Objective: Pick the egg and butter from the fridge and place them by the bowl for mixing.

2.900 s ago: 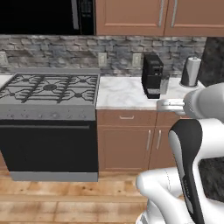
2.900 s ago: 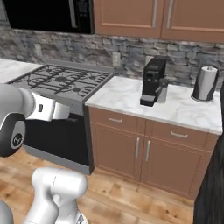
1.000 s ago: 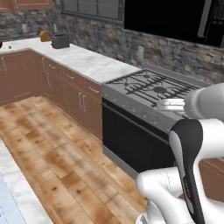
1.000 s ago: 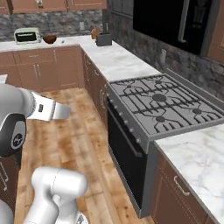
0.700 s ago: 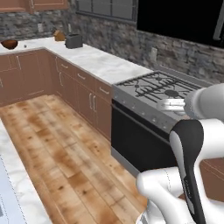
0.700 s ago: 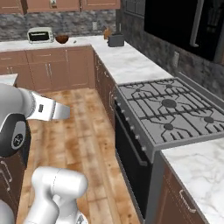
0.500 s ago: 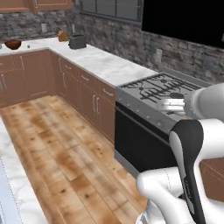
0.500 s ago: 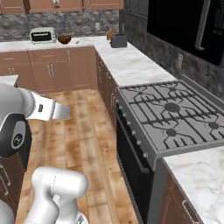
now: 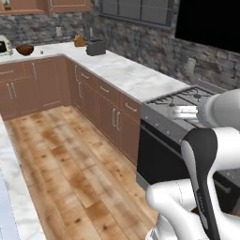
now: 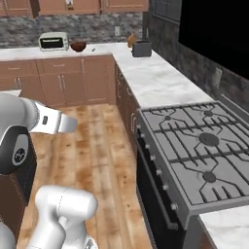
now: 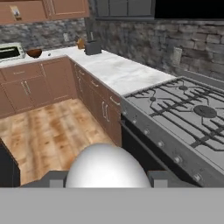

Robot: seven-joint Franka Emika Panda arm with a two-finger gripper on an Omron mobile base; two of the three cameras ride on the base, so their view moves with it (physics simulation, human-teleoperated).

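Jaws stand partly open and are closed on the egg (image 11: 107,166), which sits between the two dark finger tips of the gripper (image 11: 107,180) at the bottom of the hand view. Only the egg's smooth white rounded upper part is visible there, so its long axis and pointing direction cannot be determined. Beyond the egg lies a wood plank floor (image 11: 48,131), bordered on one side by a gas stove (image 11: 183,109) with dark grates and a black oven front below it. A white marble counter (image 10: 155,73) over brown wooden cabinets runs from the stove to the far corner, where a dark toaster (image 10: 141,48) stands with a small orange-brown object just beside it. Along the adjoining back counter, the bowl (image 10: 78,46) rests upright, dark reddish-brown; its contents cannot be made out. A toaster oven (image 10: 53,41) stands just beside the bowl on the side away from the corner. In the left base view the bowl (image 9: 25,49) appears near the far left edge of the counter, well apart from the arm.
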